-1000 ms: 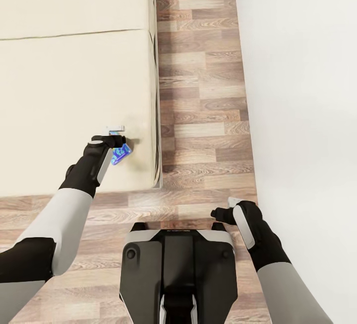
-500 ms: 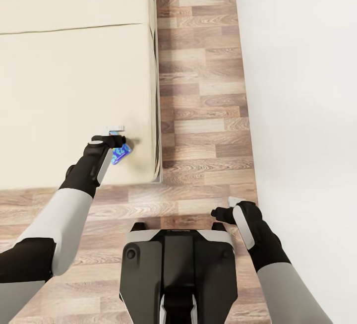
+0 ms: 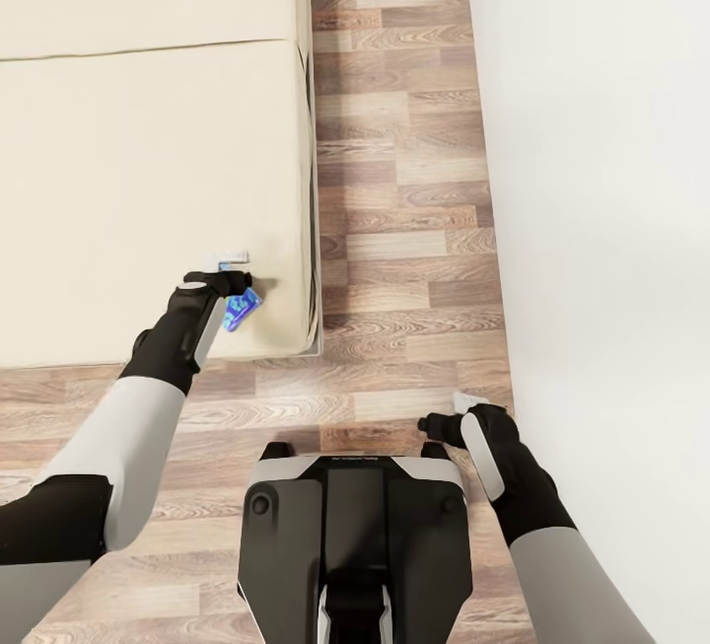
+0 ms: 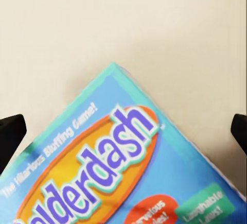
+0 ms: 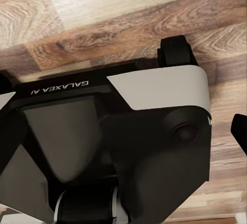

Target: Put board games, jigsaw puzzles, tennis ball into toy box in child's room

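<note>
My left gripper (image 3: 233, 281) is shut on a board game (image 3: 242, 310), a blue box that hangs tilted just above the near right corner of the bed (image 3: 148, 180). In the left wrist view the board game (image 4: 103, 172) shows close up, blue with an orange oval and purple "Balderdash" lettering, over the cream mattress. Dark fingertips (image 4: 10, 134) stand at the picture's edges. My right gripper (image 3: 439, 424) hangs low beside my base, open and holding nothing. The toy box, table, puzzles and tennis ball are out of view.
A strip of wood-plank floor (image 3: 404, 180) runs between the bed's right side and a white wall (image 3: 602, 180). My black and white base (image 3: 350, 526) stands on the floor in front of the bed; the right wrist view looks down on the base (image 5: 128, 131).
The whole view has shifted: the bed's near edge and seam sit higher in the picture, so the camera has drawn back from the bed. The blue box stays with my left gripper.
</note>
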